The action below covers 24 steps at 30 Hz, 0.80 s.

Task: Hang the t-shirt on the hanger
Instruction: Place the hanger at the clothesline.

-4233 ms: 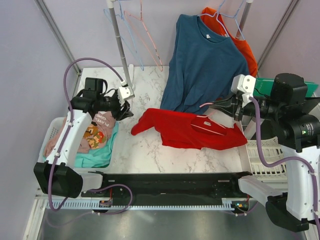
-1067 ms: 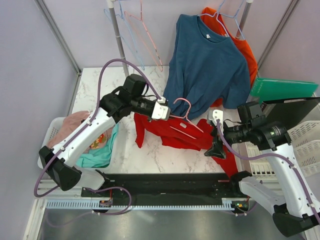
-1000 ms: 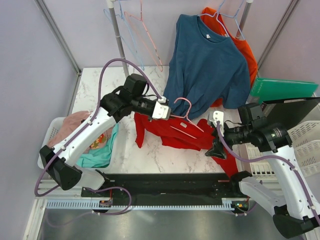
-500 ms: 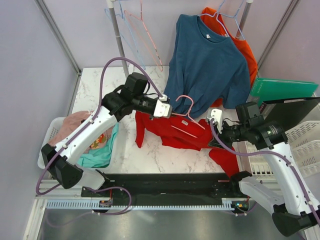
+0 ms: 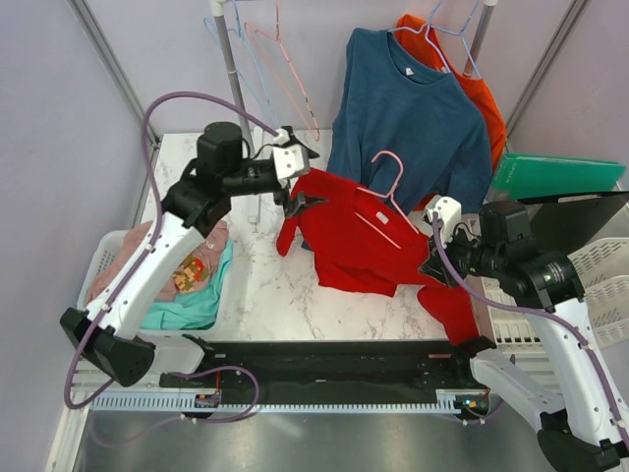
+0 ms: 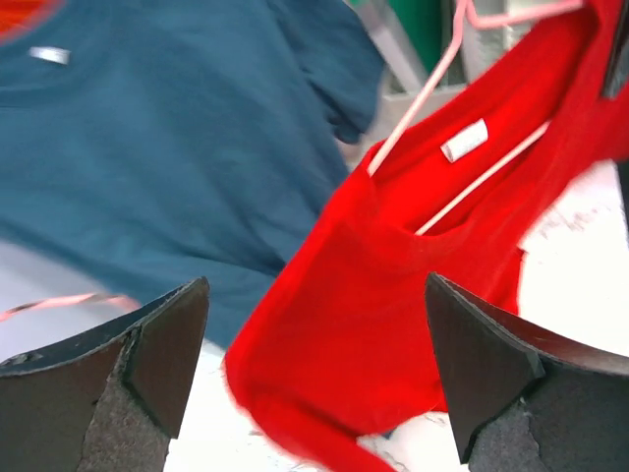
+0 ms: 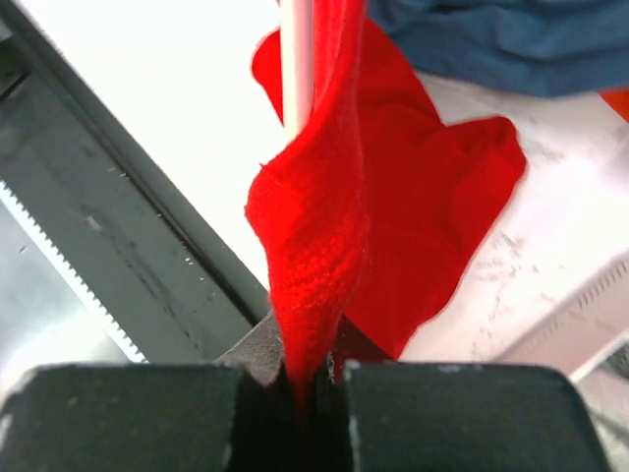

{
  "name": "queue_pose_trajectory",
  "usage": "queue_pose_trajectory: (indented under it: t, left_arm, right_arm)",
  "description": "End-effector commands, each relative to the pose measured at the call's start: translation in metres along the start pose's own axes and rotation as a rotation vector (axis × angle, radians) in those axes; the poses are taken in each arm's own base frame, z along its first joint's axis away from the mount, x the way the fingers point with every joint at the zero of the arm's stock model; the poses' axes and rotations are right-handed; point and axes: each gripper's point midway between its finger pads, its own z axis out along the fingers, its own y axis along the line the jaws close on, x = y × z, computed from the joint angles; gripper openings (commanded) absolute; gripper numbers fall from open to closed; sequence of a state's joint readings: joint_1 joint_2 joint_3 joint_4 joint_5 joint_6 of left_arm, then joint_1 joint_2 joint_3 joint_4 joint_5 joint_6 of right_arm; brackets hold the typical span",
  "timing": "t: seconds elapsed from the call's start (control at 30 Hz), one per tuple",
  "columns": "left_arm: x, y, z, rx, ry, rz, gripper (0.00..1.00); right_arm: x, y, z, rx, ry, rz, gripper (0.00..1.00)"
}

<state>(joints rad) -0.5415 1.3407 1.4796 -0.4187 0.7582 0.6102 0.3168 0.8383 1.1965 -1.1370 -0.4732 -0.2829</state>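
The red t-shirt point(image 5: 354, 241) hangs slanted over the marble table with the pink hanger point(image 5: 386, 175) through its collar, hook sticking up. In the left wrist view the hanger point(image 6: 425, 106) wires run into the collar beside the white label point(image 6: 464, 141). My left gripper point(image 5: 304, 179) stands open just left of the shirt's left shoulder, and its fingers point(image 6: 157, 364) touch nothing. My right gripper point(image 5: 435, 264) is shut on the t-shirt point(image 7: 310, 275) at its right side, and a pale pink bar point(image 7: 297, 59) runs along the pinched fold.
A dark blue shirt point(image 5: 403, 118) and an orange-red shirt point(image 5: 484, 98) hang behind. Spare hangers point(image 5: 280, 74) hang by the rail pole point(image 5: 236, 84). A laundry basket point(image 5: 108, 265) stands left, a white basket point(image 5: 601, 285) and green board point(image 5: 560, 172) right, a black bar point(image 5: 334, 356) in front.
My left gripper let go near the hanger's hook, opened and drew back to the left. The right gripper shut on the shirt's right side. Shirt and hanger now sit higher and farther back.
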Motion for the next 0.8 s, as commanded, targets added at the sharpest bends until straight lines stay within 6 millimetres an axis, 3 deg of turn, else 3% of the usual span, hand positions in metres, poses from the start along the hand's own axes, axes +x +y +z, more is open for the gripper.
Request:
queue_pose_trajectory:
  t: [0.0, 0.13, 0.2, 0.27, 0.33, 0.37, 0.43, 0.47, 0.5, 0.53, 0.57, 0.6, 0.67, 0.7, 0.77]
  left_arm:
    - [-0.044, 0.012, -0.034, -0.136, -0.097, -0.010, 0.96]
    - [-0.046, 0.008, -0.050, -0.182, -0.094, -0.006, 0.98]
    - [-0.040, 0.007, -0.052, -0.200, -0.080, -0.026, 0.99]
    - [-0.038, 0.007, -0.056, -0.220, -0.076, -0.059, 0.99]
    - [-0.028, 0.006, -0.056, -0.237, -0.059, -0.115, 0.99]
    - [-0.026, 0.004, -0.058, -0.242, -0.054, -0.133, 0.99]
    - [-0.016, -0.001, -0.059, -0.251, -0.042, -0.188, 0.99]
    - [-0.014, -0.001, -0.060, -0.262, -0.043, -0.201, 0.99]
    - [-0.011, -0.005, -0.062, -0.268, -0.044, -0.224, 0.99]
    - [-0.009, -0.007, -0.063, -0.270, -0.042, -0.229, 0.99]
    - [-0.008, -0.008, -0.064, -0.274, -0.040, -0.232, 0.99]
    - [-0.007, -0.011, -0.066, -0.280, -0.040, -0.234, 0.99]
    - [-0.006, -0.012, -0.069, -0.292, -0.039, -0.234, 0.99]
    - [-0.003, -0.012, -0.070, -0.297, -0.035, -0.235, 0.99]
    - [-0.003, -0.012, -0.071, -0.309, -0.037, -0.236, 0.99]
  right_arm:
    - [-0.023, -0.021, -0.012, 0.147, -0.070, 0.054, 0.00]
    - [-0.015, -0.045, -0.011, 0.267, 0.003, 0.076, 0.00]
    - [-0.030, -0.055, -0.013, 0.306, -0.017, 0.065, 0.00]
    - [-0.059, -0.064, -0.021, 0.347, -0.089, 0.047, 0.00]
    - [-0.085, -0.076, -0.014, 0.362, -0.114, 0.055, 0.00]
    - [-0.112, -0.080, -0.026, 0.384, -0.177, 0.038, 0.00]
    - [-0.143, -0.094, -0.018, 0.396, -0.213, 0.040, 0.00]
    - [-0.172, -0.094, -0.032, 0.409, -0.284, 0.020, 0.00]
    - [-0.183, -0.106, -0.019, 0.414, -0.273, 0.032, 0.00]
    - [-0.196, -0.109, -0.019, 0.417, -0.295, 0.038, 0.00]
    - [-0.221, -0.110, -0.031, 0.426, -0.356, 0.027, 0.00]
    - [-0.229, -0.120, -0.016, 0.425, -0.342, 0.043, 0.00]
    - [-0.259, -0.124, -0.020, 0.427, -0.418, 0.071, 0.00]
    - [-0.264, -0.134, -0.003, 0.420, -0.406, 0.093, 0.00]
    - [-0.288, -0.140, -0.003, 0.421, -0.467, 0.112, 0.00]
